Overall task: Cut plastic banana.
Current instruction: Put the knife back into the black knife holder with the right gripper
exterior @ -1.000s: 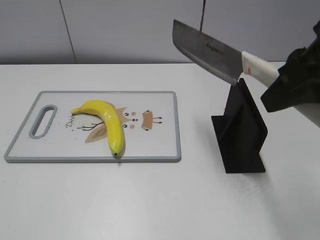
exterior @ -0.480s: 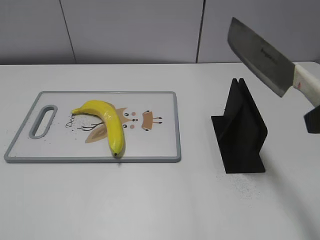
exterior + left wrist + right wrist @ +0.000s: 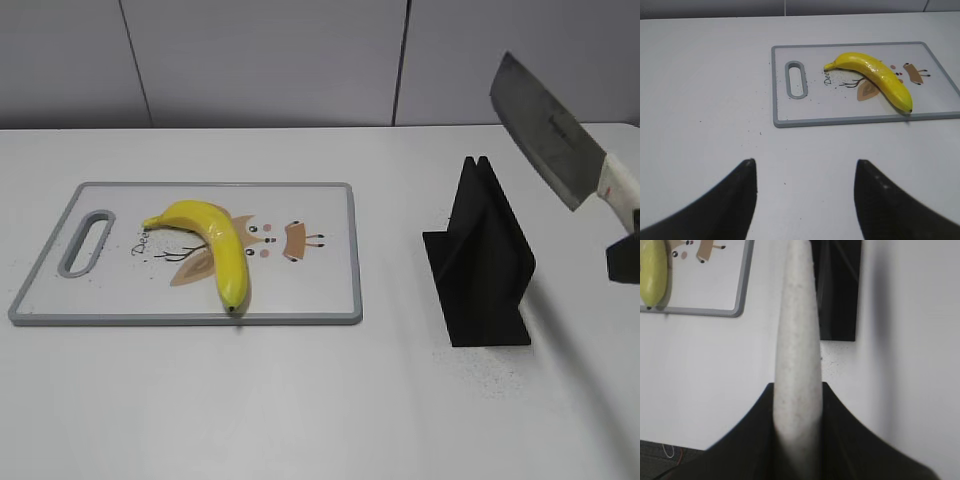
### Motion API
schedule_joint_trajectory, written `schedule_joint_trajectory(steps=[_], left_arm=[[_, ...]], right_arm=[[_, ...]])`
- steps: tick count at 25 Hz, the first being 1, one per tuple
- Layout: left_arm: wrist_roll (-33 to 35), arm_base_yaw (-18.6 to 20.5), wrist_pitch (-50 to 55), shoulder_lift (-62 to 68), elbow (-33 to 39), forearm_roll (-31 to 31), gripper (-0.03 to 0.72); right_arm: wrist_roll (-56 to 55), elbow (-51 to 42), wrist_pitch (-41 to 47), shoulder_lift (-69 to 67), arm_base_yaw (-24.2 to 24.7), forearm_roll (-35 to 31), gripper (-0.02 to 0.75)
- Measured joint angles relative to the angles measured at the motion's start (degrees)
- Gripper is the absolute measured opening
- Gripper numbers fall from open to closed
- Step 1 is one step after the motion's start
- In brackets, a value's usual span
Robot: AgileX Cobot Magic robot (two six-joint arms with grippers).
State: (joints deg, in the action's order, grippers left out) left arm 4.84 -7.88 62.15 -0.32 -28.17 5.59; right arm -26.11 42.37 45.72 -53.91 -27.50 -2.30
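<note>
While cleaver is airborne: plastic banana (image 3: 213,245) lies uncut on the cutting board (image 3: 310,290), stem toward the handle slot, dark tip at the near edge.
Key relation: banana sits well to the left of the cleaver (image 3: 548,134), with the black knife stand (image 3: 482,258) between them; its long axis runs diagonally from far-left to near-right.
Nearer arm: left gripper (image 3: 805,192) faces the board directly, though the right one carries the blade.
Right gripper (image 3: 796,405): clenched on the cleaver's pale handle, blade raised high, tip angled up and to the left.
Left gripper state: fingers spread apart, nothing between them, high over the table (image 3: 700,90).
Judgement: blade must travel left, then cross the banana's axis.
</note>
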Motion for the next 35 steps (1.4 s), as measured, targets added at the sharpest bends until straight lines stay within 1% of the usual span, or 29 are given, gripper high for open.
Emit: schedule_joint_trajectory(steps=[3,14,17,26,35], left_arm=[[0.0,0.0,0.0,0.0,0.0,0.0,0.581],[0.0,0.0,0.0,0.0,0.0,0.0,0.578],[0.0,0.0,0.0,0.0,0.0,0.0,0.578],[0.0,0.0,0.0,0.0,0.0,0.0,0.574],[0.0,0.0,0.0,0.0,0.0,0.0,0.574]], right_arm=[[-1.6,0.0,-1.4,-3.2,0.0,2.3,0.160],[-2.1,0.0,-7.8,-15.5,0.0,2.3,0.160],[-2.4,0.0,-9.4,-16.5,0.0,2.3,0.160],[-6.8,0.0,-11.1,-16.6,0.0,6.8,0.160],[-7.5,0.0,-11.3,-20.0,0.0,7.0,0.160]])
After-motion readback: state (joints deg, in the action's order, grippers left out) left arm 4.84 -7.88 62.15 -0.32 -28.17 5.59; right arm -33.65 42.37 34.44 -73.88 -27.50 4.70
